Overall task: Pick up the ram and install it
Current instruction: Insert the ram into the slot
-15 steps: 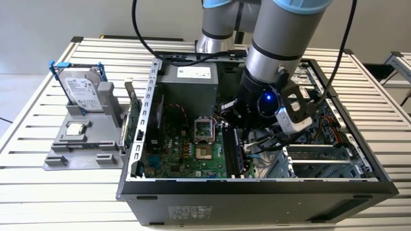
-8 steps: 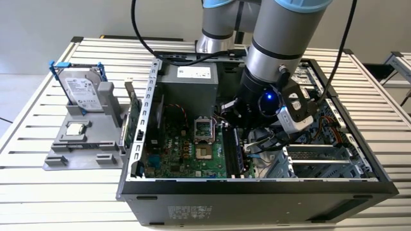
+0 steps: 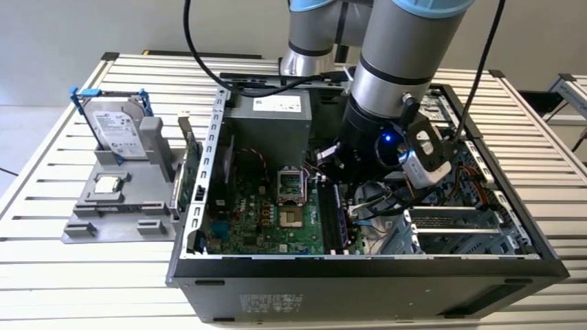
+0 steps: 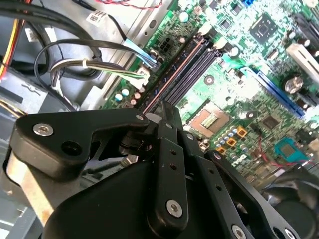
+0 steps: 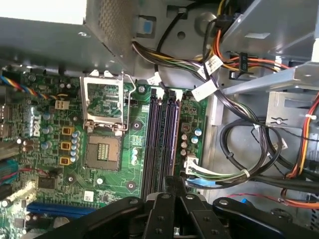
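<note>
The ram (image 3: 337, 218) is a slim dark blue-green stick standing on edge at the motherboard's (image 3: 261, 220) black slots inside the open computer case. In both wrist views its thin top edge (image 4: 174, 69) (image 5: 172, 144) runs away from my fingertips along the slot nearest the cable bundle. My gripper (image 3: 341, 191) (image 4: 165, 107) (image 5: 172, 180) reaches down into the case, its fingers drawn together on the near part of the ram. The lower part of the ram is hidden by the slot and my fingers.
Bundled cables (image 5: 234, 164) and drive bays (image 3: 458, 227) crowd the side of the slots. The empty processor socket (image 5: 103, 149) lies on the other side. Outside the case, on the exterior view's left, a grey fixture (image 3: 115, 220) holds a hard drive (image 3: 117, 130) and a small square chip (image 3: 108, 183).
</note>
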`<state>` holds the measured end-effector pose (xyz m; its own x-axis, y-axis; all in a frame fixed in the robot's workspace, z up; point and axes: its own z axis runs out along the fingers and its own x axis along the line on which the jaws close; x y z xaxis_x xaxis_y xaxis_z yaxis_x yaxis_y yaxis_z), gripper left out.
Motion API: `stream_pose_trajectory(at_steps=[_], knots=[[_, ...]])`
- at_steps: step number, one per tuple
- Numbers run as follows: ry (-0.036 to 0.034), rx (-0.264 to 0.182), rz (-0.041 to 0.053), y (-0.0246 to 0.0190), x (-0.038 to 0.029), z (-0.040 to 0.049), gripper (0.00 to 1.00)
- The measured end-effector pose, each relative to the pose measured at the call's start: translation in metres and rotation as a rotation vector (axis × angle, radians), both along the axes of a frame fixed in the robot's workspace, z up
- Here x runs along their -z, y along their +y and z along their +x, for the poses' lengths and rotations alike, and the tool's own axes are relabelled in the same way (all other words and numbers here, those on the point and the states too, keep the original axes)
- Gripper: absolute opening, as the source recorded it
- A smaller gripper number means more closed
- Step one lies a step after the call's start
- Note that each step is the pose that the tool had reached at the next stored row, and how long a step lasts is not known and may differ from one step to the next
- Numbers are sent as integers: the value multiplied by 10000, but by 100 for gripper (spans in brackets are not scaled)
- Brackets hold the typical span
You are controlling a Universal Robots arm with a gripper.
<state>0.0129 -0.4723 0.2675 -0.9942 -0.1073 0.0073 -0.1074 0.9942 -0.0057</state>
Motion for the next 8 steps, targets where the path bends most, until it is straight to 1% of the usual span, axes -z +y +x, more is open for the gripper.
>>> stream_pose_trajectory(at_steps=[8], knots=[[0,-1058,-1,0,1,0,0]])
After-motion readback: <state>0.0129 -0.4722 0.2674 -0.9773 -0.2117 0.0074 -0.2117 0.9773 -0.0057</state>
